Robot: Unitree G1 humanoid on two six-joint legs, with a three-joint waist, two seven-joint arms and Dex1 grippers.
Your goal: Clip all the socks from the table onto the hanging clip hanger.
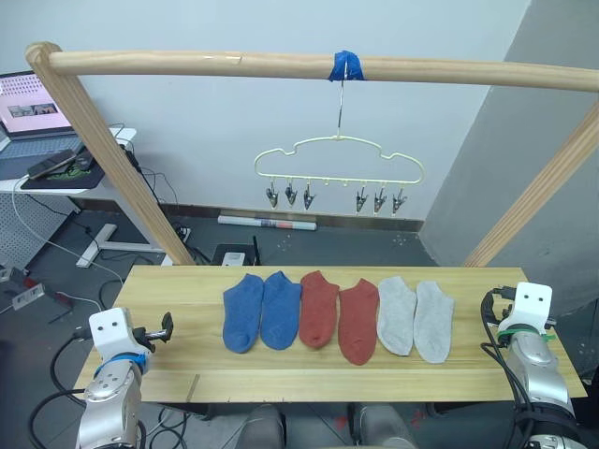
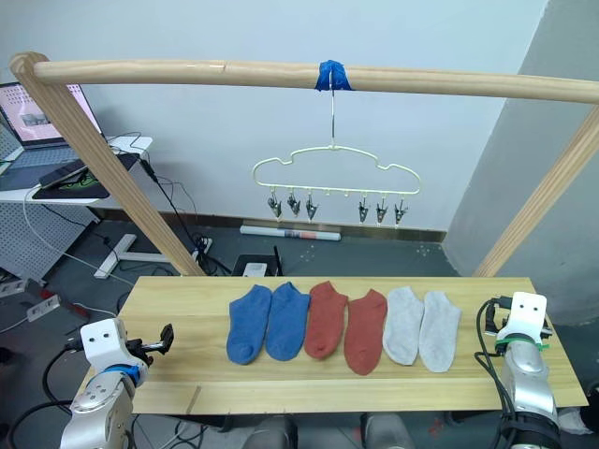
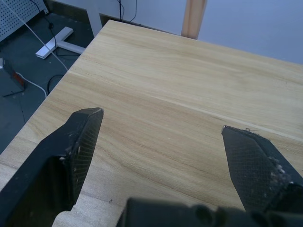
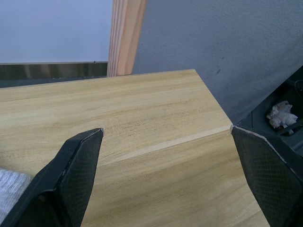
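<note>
A row of socks lies flat across the middle of the table (image 1: 178, 290): two blue socks (image 1: 260, 311), then two rust-red socks (image 1: 339, 315), then two light grey socks (image 1: 416, 318). The pale yellow-green clip hanger (image 1: 339, 159) hangs by its hook from the pole above them, its metal clips bare. Over the table's left end my left gripper (image 3: 161, 120) stands open above bare wood, well left of the blue socks. At the table's right end my right gripper (image 4: 165, 130) is open too, with a corner of a grey sock (image 4: 9, 184) beside one finger.
A round wooden pole frame (image 1: 234, 64) spans the table, with slanted legs at both back corners and blue tape (image 1: 345, 65) holding the hook. A side desk with a laptop (image 1: 33, 103) stands far left. Cables and a power strip lie on the floor behind.
</note>
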